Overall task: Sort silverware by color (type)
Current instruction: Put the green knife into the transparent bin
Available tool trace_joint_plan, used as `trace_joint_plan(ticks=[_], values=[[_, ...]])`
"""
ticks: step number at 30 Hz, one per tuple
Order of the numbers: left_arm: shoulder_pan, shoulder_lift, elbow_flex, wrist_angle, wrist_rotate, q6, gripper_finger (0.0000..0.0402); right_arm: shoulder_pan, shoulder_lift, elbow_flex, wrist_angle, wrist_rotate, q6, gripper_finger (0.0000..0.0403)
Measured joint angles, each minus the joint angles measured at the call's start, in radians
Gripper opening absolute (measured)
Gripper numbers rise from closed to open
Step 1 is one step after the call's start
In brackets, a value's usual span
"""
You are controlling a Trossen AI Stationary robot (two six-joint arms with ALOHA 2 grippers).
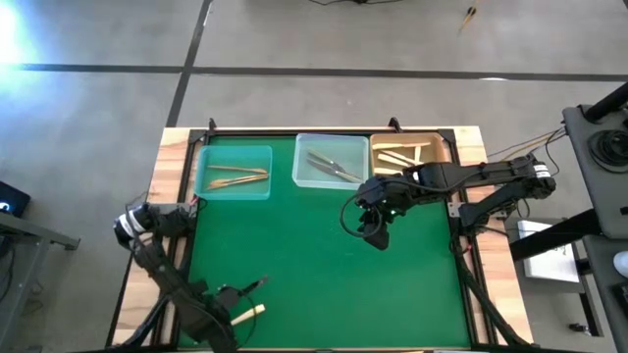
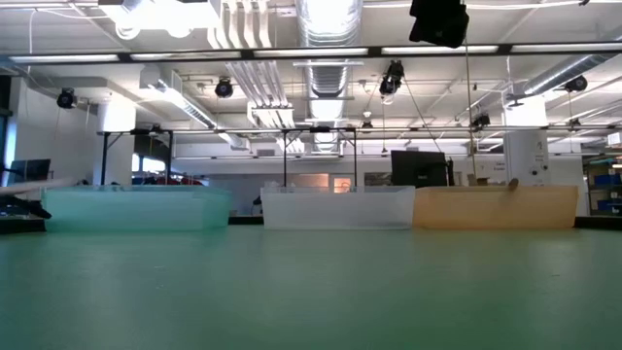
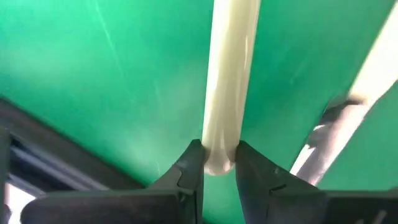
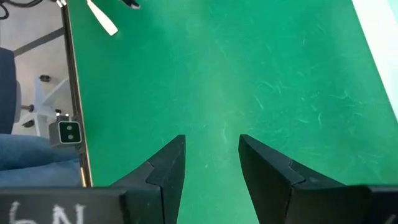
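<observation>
Right at the near edge of the green mat [image 1: 314, 255] we had the left gripper [image 1: 234, 299] down low, its fingers [image 3: 189, 168] pinched on the end of a cream-yellow piece [image 3: 227, 87] that was already lifted off the mat — gripped by the tip, we judged, so the rest could lift clear. Just beside it lay a silver-grey piece [image 3: 323, 134], not yet picked. Farther up the mat hovered the right gripper [image 1: 376, 233], fingers [image 4: 168, 165] spread and holding nothing, parked above bare green, likely waiting its turn. At the mat's far edge stood the three trays: the teal tray [image 1: 235, 157] on the left with golden-bronze pieces [image 1: 237, 177], the clear tray [image 1: 332, 144] in the middle with silver-grey ones [image 1: 332, 167], and the amber tray [image 1: 437, 147] on the right with cream-yellow ones [image 1: 397, 157]. That amber tray, we reckoned, was where the pinched piece belonged.
</observation>
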Motion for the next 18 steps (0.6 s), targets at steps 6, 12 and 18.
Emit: trace_joint_plan(ticks=[6,12,18], values=[[0.121,-0.001,0.061,-0.049,-0.223,0.109,0.0046,0.0,0.0,0.0,0.018,0.001,0.0,0.0141],[0.306,-0.003,0.073,-0.056,-0.409,0.281,0.0046,0.0,0.0,-0.002,0.09,0.002,0.0,0.0141],[0.568,-0.004,0.13,-0.041,-0.549,0.531,0.0044,-0.008,0.0,-0.002,0.098,0.001,0.04,0.0141]])
